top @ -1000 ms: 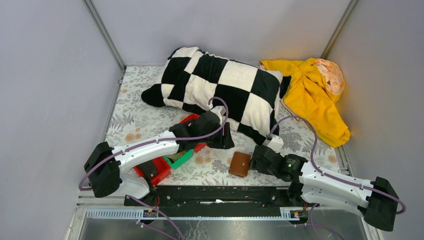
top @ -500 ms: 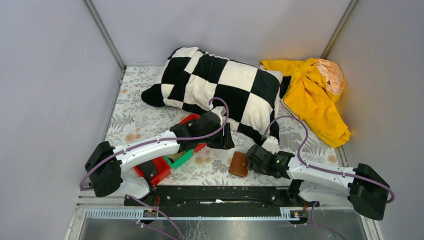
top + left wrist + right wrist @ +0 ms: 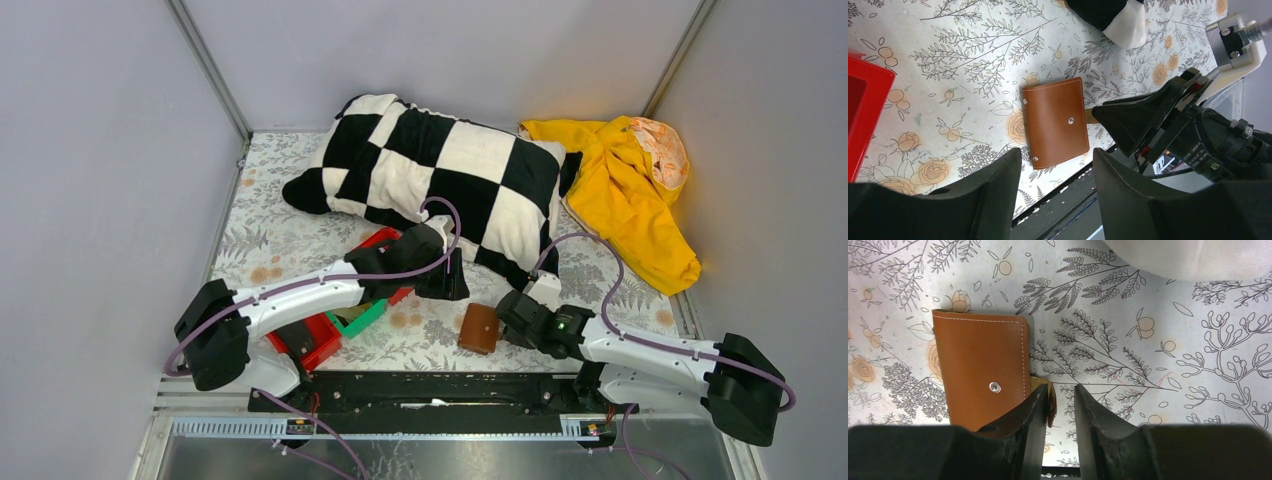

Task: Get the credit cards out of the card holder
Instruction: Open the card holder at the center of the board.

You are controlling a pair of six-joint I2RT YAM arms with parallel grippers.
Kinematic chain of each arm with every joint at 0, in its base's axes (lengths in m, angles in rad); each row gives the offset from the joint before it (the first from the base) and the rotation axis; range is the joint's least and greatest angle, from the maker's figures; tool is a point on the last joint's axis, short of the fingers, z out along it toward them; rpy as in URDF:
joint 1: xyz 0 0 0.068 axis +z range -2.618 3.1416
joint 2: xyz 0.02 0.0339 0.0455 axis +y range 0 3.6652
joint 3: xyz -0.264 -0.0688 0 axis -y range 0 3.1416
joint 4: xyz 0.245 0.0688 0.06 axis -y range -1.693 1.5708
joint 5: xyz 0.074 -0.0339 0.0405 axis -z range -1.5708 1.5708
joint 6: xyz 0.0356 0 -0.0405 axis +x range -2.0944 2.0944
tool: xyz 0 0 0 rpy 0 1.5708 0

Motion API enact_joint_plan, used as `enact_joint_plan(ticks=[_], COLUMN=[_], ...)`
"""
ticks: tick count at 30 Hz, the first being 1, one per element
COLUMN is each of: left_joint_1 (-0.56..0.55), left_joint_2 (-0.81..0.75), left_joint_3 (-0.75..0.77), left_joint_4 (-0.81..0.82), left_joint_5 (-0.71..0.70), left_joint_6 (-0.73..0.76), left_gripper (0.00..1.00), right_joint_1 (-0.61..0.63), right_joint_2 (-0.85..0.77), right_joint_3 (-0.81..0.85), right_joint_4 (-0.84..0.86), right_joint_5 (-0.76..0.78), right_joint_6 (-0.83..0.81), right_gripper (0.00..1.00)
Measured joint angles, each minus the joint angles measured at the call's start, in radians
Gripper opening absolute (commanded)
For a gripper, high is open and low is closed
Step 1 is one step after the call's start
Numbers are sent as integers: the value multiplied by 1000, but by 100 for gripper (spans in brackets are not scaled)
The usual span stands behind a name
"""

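Pillow (image 3: 450, 165) behind and red bin (image 3: 318, 342) beside card holder (image 3: 479, 328); right hand (image 3: 1060, 391) narrow at its tab (left hand (image 3: 1057, 157) gapes wide).

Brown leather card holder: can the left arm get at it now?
Probably yes: the left gripper hangs open close to the flat brown leather card holder, nothing between; only the right gripper sits at its edge.

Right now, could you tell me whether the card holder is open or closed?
Closed: the card holder lies flat, showing only its brown outer face and snap; no cards visible.
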Motion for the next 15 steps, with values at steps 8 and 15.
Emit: enact_joint_plan(ticks=[8,15], left_joint_1=[0,0], left_joint_2=[2,-4], left_joint_3=[0,8], left_joint_4=[0,-13], left_joint_5=[1,-14], left_joint_6=[-2,-1], left_gripper=[61,67], right_joint_1=[0,0], right_joint_2=[36,35], right_joint_3=[1,116], right_joint_4=[5,-29], right_joint_5=[0,2], right_joint_6=[-16,-89], right_gripper=[0,0])
